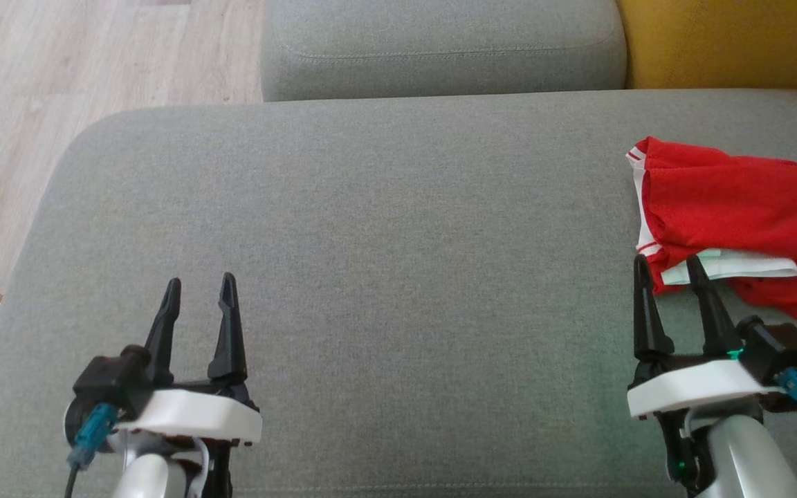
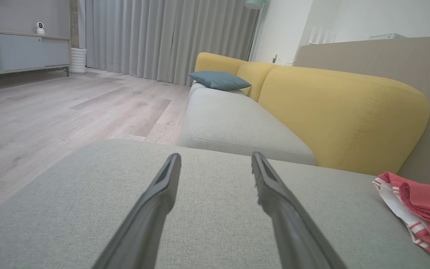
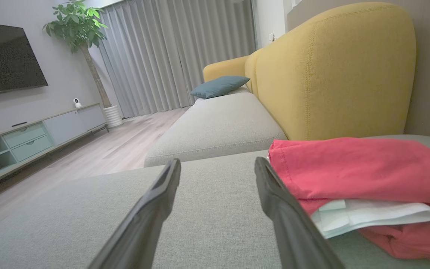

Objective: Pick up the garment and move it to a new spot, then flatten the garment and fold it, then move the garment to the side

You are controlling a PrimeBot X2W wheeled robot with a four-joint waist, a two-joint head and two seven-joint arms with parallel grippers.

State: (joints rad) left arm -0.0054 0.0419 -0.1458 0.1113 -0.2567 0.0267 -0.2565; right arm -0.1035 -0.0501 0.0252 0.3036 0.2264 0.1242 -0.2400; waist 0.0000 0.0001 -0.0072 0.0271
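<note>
Wide grey sofa cushion (image 1: 385, 242) below. Loosely folded red garment (image 1: 730, 207), white-trimmed, at its right edge. Right gripper (image 1: 668, 261) spread apart, empty, tips just beside the garment. Left gripper (image 1: 201, 283) likewise spread, empty, well apart.

Most of the grey cushion (image 1: 371, 228) is open; the red garment (image 1: 730, 200) crowds its right end, with the yellow backrest (image 1: 730, 41) beyond.

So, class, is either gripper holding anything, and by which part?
Nothing is held. The left gripper and right gripper are open; the red garment lies ungripped.
</note>
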